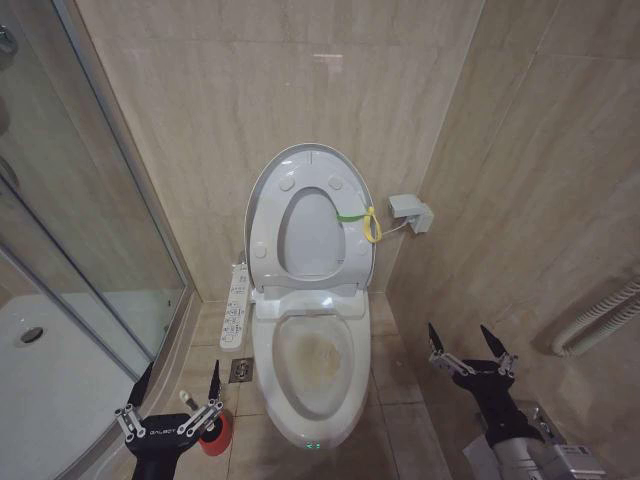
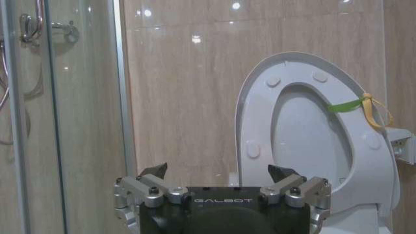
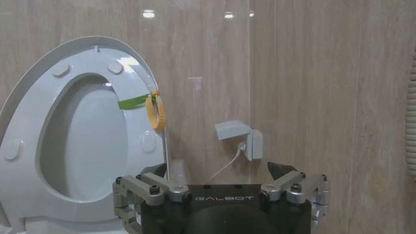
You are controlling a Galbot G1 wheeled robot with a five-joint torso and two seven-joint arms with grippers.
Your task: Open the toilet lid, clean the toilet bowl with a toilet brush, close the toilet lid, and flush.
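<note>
The toilet lid (image 1: 310,235) stands upright against the back wall, with the white seat ring (image 1: 268,215) raised in front of it. A green strap with a yellow loop (image 1: 365,222) hangs on the seat's right side. Below them the toilet bowl (image 1: 312,362) lies uncovered, stained yellowish-brown inside. My left gripper (image 1: 180,372) hovers open low on the bowl's left, just in front of a small red toilet brush holder (image 1: 215,436). The toilet brush's handle sticks up out of it. My right gripper (image 1: 460,335) is open low on the bowl's right. The left wrist view has the lid (image 2: 305,131) beyond the open left gripper (image 2: 217,169). The right wrist view has the lid (image 3: 91,136) beyond the open right gripper (image 3: 217,169).
A glass shower screen (image 1: 90,250) and white shower tray (image 1: 50,380) close off the left. A control panel (image 1: 237,305) juts from the toilet's left side above a floor drain (image 1: 241,370). A wall socket box (image 1: 410,210) and corrugated hose (image 1: 600,315) are on the right wall.
</note>
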